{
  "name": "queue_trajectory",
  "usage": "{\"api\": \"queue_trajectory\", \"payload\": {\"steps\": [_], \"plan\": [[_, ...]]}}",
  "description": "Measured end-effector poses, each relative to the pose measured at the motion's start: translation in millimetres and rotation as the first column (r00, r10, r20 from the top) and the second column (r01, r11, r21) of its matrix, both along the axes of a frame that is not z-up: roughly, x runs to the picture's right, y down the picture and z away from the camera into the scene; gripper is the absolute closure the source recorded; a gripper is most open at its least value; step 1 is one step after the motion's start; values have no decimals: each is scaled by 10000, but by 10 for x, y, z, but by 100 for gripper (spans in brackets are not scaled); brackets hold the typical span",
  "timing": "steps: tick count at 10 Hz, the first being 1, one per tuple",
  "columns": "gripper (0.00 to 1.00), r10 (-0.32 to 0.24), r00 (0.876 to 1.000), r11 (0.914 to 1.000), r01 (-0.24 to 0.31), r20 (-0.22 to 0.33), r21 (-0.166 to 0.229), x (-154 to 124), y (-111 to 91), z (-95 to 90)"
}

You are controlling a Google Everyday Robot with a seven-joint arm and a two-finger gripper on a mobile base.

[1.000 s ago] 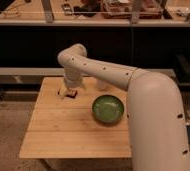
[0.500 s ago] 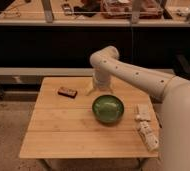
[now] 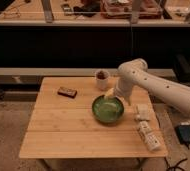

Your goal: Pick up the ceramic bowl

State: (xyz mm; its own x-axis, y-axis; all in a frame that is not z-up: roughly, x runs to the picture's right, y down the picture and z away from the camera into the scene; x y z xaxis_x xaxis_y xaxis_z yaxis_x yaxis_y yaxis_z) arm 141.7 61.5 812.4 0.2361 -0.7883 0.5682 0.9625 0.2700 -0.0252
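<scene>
The green ceramic bowl [image 3: 108,109] stands upright on the wooden table [image 3: 63,130], right of the middle. It is wide, with a mottled lighter green inside and a dark rim. My gripper [image 3: 110,95] hangs from the white arm [image 3: 153,85] that reaches in from the right. It is at the bowl's far right rim, just above it. I cannot tell whether it touches the bowl.
A small white cup [image 3: 102,79] with a dark inside stands just behind the bowl, close to the gripper. A dark flat object [image 3: 67,92] lies at the left. Two pale packets [image 3: 142,113] [image 3: 149,135] lie near the table's right edge. Shelving runs along the back.
The arm has swung from the dark object at the left across to the right. The gripper has come down to the bowl's far right rim, and the cup has come into view.
</scene>
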Motion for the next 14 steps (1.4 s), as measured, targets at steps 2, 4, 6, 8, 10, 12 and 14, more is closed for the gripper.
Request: {"api": "queue_trajectory", "payload": {"steps": [2,4,6,8,10,12,14], "plan": [[20,-34,10000,10000,34,-3,-46,-9,13,14],[20,-287,9994,9956,268,-198,-894,186,307,156],[20,-486,9988,9849,460,-116,-1670,393,554,298],[20,-279,9995,9787,304,149,-2030,454,616,433],[20,332,9988,9745,-244,355,-2229,513,617,585],[20,836,9953,9712,-702,497,-2278,596,654,707],[27,1507,9860,9667,-1317,720,-2192,683,680,803]]}}
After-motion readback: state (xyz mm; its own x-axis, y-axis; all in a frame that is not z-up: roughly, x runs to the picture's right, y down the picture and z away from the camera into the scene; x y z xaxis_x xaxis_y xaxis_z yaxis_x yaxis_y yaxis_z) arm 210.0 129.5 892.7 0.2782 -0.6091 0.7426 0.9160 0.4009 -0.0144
